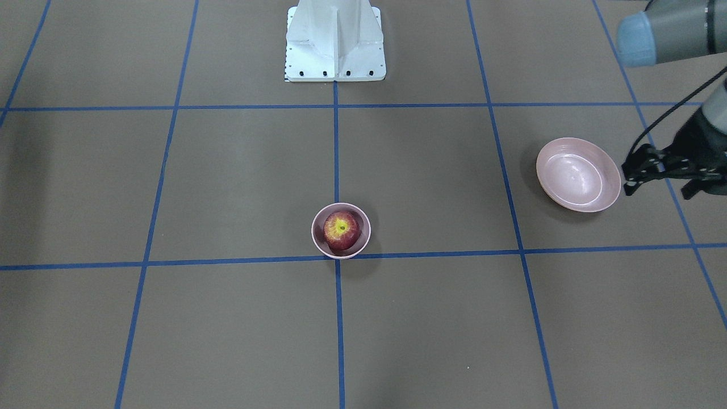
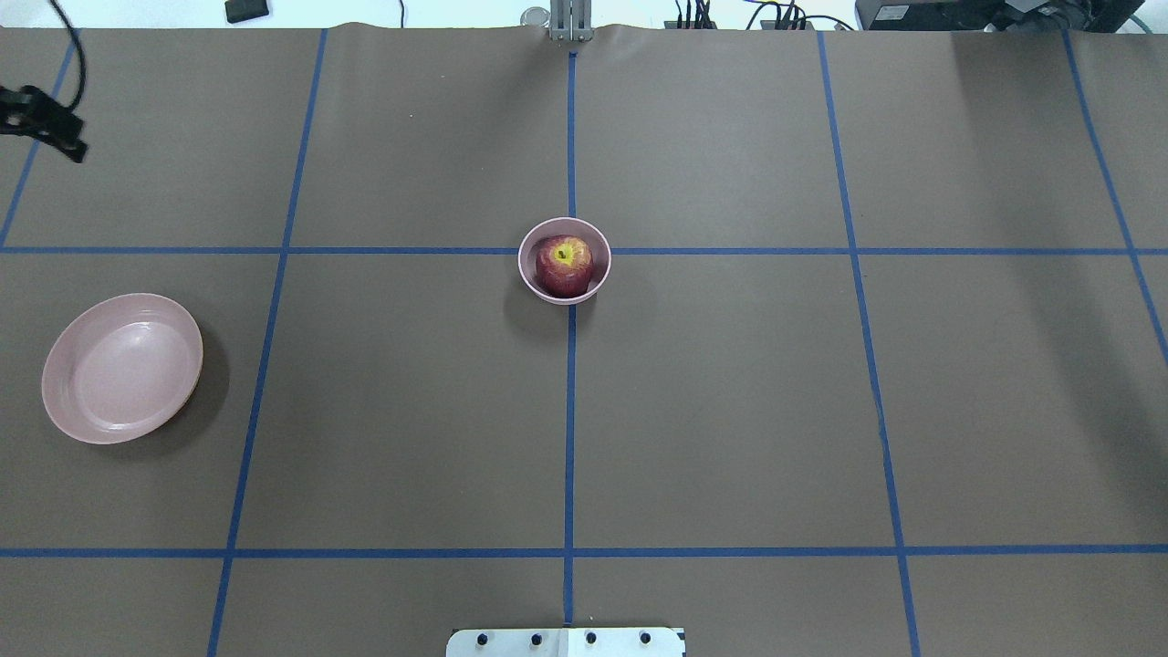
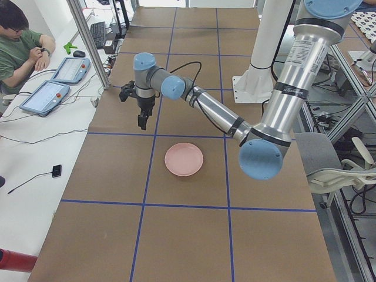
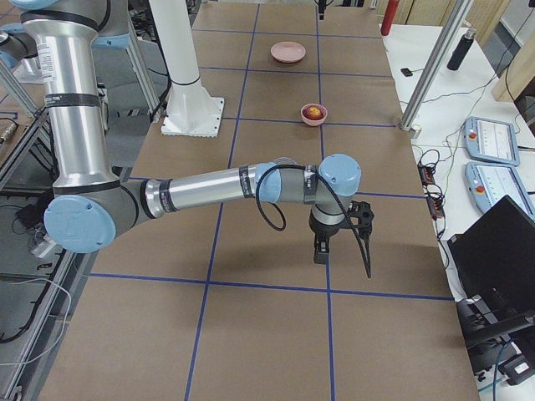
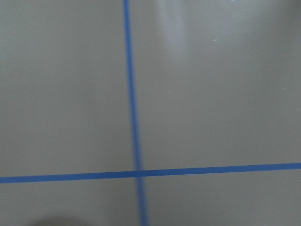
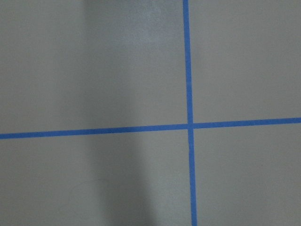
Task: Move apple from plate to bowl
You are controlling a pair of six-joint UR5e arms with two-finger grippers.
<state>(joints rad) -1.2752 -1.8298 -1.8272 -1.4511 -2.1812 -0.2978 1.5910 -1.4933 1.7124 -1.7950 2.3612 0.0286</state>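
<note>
The dark red apple (image 1: 341, 230) sits inside the small deep pink bowl (image 1: 318, 241) at the table's middle, stem up; both also show in the overhead view, the apple (image 2: 565, 265) in the bowl (image 2: 532, 278). The wide pink plate (image 1: 579, 175) is empty on my left side, as the overhead view (image 2: 123, 368) shows. My left gripper (image 1: 690, 193) hangs above the table beyond the plate, well apart from it, with its fingers wide open and nothing held. My right gripper (image 4: 319, 255) shows only in the exterior right view, far from the bowl; I cannot tell whether it is open or shut.
The robot's white base (image 1: 335, 42) stands at the table's near middle edge. Blue tape lines (image 2: 570, 411) cross the brown table top. An operator (image 3: 20, 47) sits beyond the far edge with tablets (image 3: 47, 97) beside him.
</note>
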